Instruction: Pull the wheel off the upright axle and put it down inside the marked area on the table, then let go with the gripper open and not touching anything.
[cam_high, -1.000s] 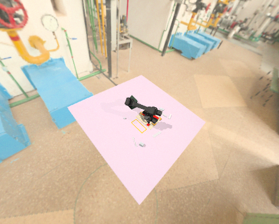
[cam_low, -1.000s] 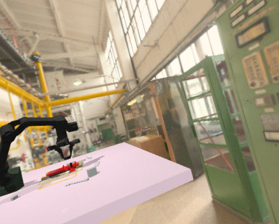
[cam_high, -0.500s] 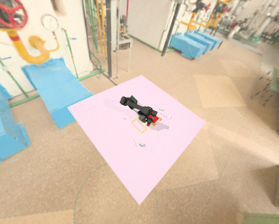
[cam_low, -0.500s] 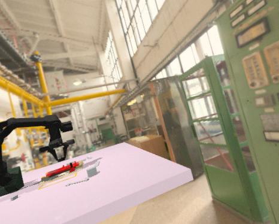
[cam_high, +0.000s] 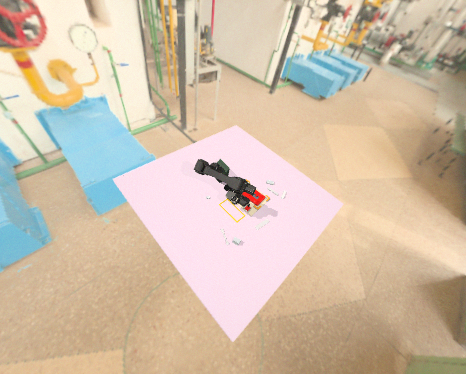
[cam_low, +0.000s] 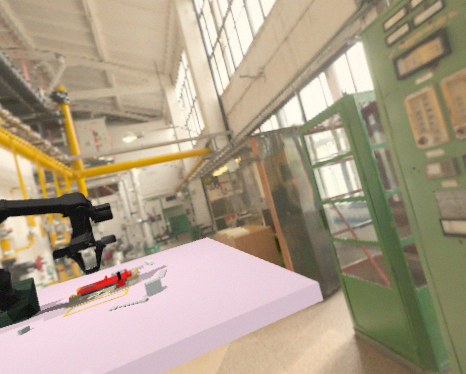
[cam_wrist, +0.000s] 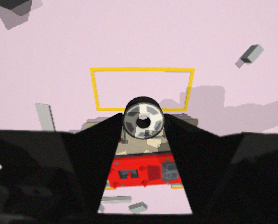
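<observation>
Pinching the grey-and-black wheel (cam_wrist: 143, 119) between its two black fingers, the gripper (cam_wrist: 143, 122) hangs above the red chassis (cam_wrist: 145, 171) on its tan base plate (cam_wrist: 134, 145), just short of the yellow-outlined marked area (cam_wrist: 142, 89) on the pink table (cam_wrist: 150, 35), which contains nothing visible.

You see a pale pink table (cam_high: 210, 280). On it lies a yellow outlined rectangle (cam_wrist: 143, 89), and just beside it a beige base (cam_wrist: 134, 145) with a red part (cam_wrist: 142, 172). Small grey blocks (cam_wrist: 248, 55) lie scattered around, some of them close together.
</observation>
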